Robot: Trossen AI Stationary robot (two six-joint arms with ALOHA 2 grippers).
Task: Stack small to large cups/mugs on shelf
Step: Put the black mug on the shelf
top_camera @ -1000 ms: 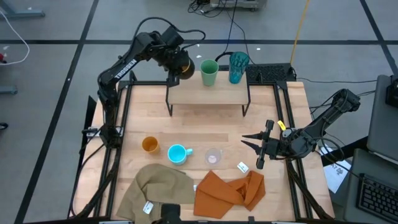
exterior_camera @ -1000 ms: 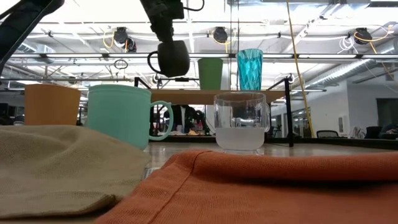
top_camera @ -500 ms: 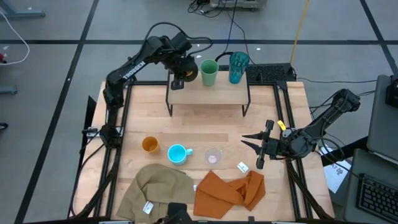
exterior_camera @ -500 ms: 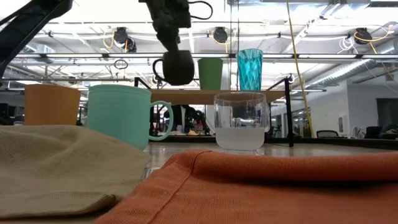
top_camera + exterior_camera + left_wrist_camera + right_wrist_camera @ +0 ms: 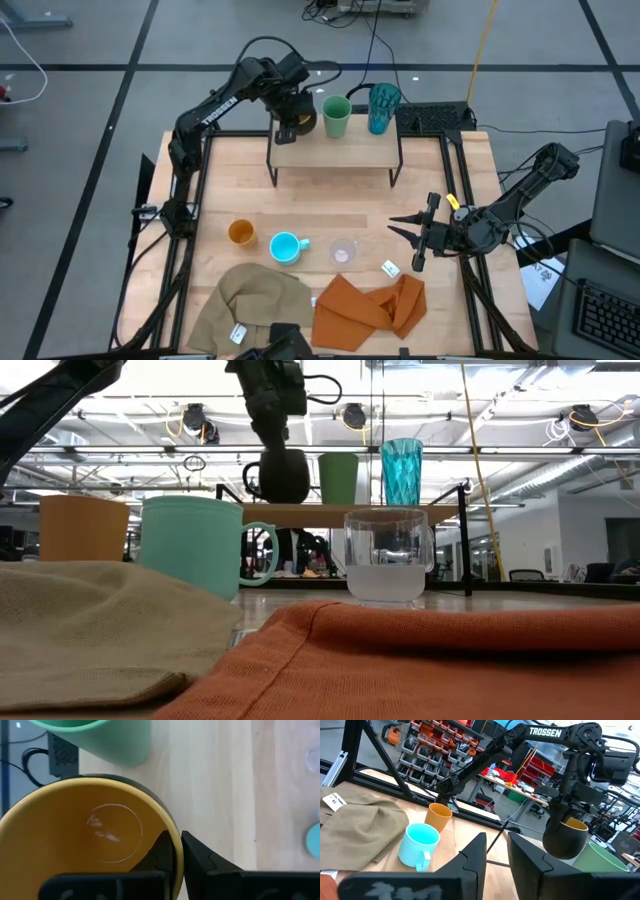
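Left hand (image 5: 176, 851): pinched tight on the rim of the black mug (image 5: 284, 475), one finger inside the yellow wall, one outside, carrying it at the shelf's left end.
Black mug: hanging just over the shelf (image 5: 334, 153), close beside the green cup (image 5: 336, 116); from the low view I judge its base is barely off the board.
Risk: that gap to the green cup is slim, so a sideways drift could knock it into the teal tumbler (image 5: 383, 107).
Risk two: a rim-only pinch could let the mug tilt on release and land on its edge.
Right hand (image 5: 408, 243): fingers slightly apart, holding nothing, waiting over the surface (image 5: 440, 180) at the right.
Contents: black mug empty, just bare yellow inside.
Light blue mug (image 5: 286, 246): empty, down on the surface.
Orange cup (image 5: 240, 233): empty, beside the blue one.
Clear cup (image 5: 386, 554): looks partly filled, cloudy lower half.
Green cup and tumbler: upright on the shelf, insides not visible.
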